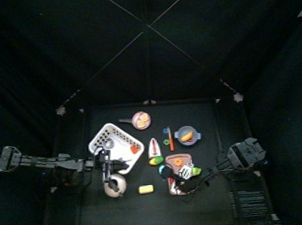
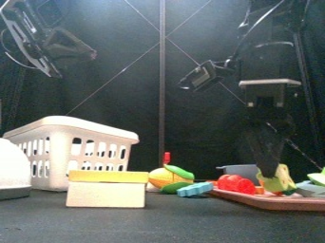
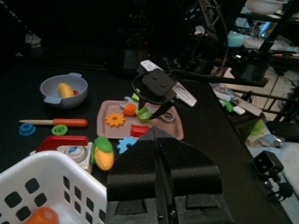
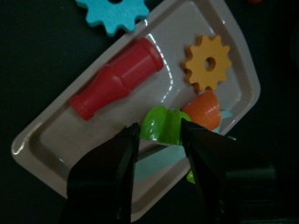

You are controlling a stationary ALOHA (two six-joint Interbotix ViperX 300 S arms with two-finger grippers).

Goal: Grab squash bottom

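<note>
now right claw (image 4: pixel 163 140) straddles green squash bottom (image 4: pixel 167 125) w/ jaws apart.

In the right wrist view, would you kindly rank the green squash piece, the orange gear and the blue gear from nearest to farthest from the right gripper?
1. Green squash piece, between the right gripper's jaws.
2. Orange gear, on the tray.
3. Blue gear, beyond the tray's rim.

Our right hand (image 4: pixel 166 140) straddles a green squash piece (image 4: pixel 163 124) on a pink tray (image 4: pixel 70 144), beside a red bottle-shaped toy (image 4: pixel 114 79), a yellow gear (image 4: pixel 209 62) and an orange piece (image 4: pixel 205 108).
</note>
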